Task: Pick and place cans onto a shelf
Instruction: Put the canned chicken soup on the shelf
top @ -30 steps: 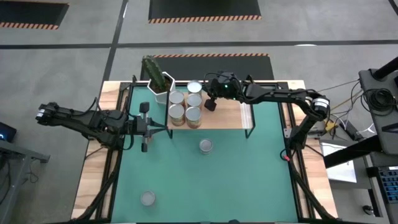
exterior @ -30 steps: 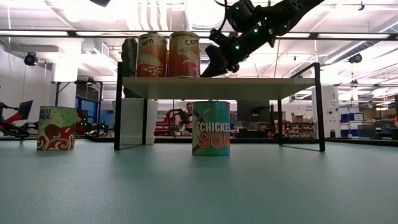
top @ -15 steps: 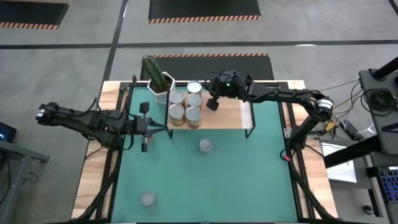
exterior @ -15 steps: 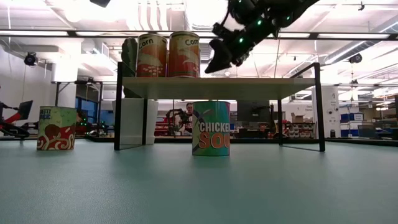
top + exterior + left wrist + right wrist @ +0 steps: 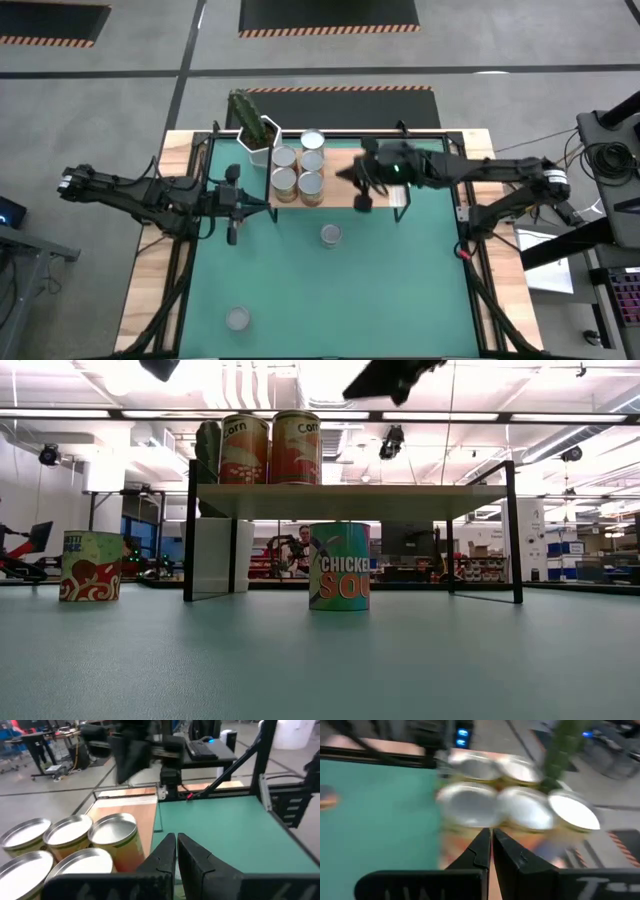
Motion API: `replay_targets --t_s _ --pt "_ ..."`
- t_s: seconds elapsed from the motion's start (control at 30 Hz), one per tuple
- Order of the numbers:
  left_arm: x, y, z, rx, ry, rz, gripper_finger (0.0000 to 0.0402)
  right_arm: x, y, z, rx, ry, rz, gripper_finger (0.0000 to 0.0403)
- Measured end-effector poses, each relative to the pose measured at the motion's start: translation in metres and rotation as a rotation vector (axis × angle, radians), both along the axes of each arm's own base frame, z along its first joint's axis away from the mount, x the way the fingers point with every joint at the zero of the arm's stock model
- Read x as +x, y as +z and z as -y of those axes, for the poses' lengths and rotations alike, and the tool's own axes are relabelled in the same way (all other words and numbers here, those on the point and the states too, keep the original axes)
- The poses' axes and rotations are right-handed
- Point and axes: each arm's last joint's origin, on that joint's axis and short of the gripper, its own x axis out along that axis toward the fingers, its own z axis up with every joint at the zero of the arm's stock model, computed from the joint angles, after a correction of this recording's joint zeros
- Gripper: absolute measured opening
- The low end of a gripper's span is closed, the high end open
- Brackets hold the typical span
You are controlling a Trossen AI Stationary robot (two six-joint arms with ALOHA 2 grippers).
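From the low view I see only a dark, cut-off piece of the right gripper at the upper edge, above the shelf; the high view places it over the plank's middle, just to the side of the five shelved cans. Its own wrist view is blurred, yet the fingers sit pressed together with nothing between them. The cans' labels read only in the low view: two corn cans on top, a chicken soup can on the green mat beneath. Overhead that can lies nearer me than the right gripper, another can far off. The left gripper waits beside the shelf's end, fingers closed and empty. The cactus pot is largely visible at table level
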Motion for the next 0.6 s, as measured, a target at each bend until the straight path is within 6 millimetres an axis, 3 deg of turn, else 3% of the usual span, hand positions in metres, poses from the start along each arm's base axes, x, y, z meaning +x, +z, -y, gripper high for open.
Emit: replay_targets --t_s 0.27,0.6 --pt "0.005 -0.002 0.004 -0.027 -0.043 -0.002 0.0000 -0.009 -0.013 -0.066 0.092 0.182 -0.023 0.0009" --pt "0.015 -0.009 0.022 -0.063 -0.115 -0.039 0.0000 0.001 -0.051 -0.108 0.148 0.116 -0.123 0.0009"
